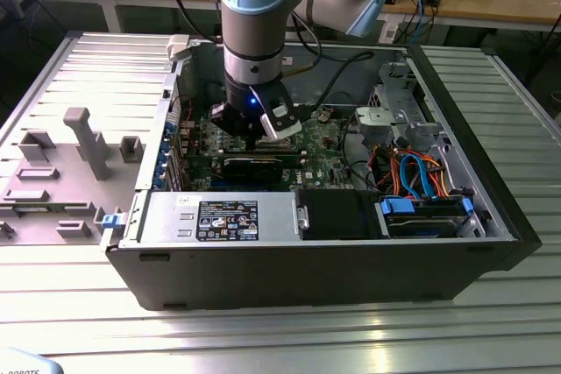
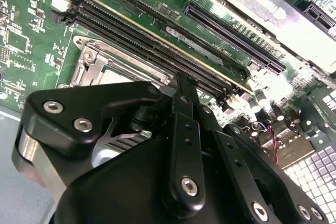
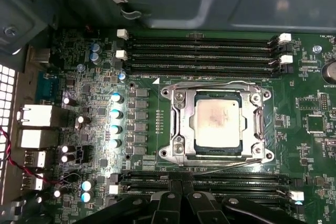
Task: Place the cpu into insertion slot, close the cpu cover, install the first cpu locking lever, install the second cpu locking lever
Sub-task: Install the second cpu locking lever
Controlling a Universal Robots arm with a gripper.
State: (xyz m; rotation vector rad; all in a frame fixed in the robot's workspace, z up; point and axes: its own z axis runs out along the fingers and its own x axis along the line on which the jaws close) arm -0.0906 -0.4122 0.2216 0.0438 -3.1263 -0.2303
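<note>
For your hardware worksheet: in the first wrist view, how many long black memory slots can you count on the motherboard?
8, though the gripper partly hides some. Four memory slots lie on one side of the cpu; four lie on the gripper's side.

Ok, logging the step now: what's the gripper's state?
Gripper: shut, holding nothing, beside the socket where the cpu sits under the closed cpu cover.

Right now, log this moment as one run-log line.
cpu: seated in insertion slot | cpu cover: closed over it | hand: above memory slots, holding nothing
</note>
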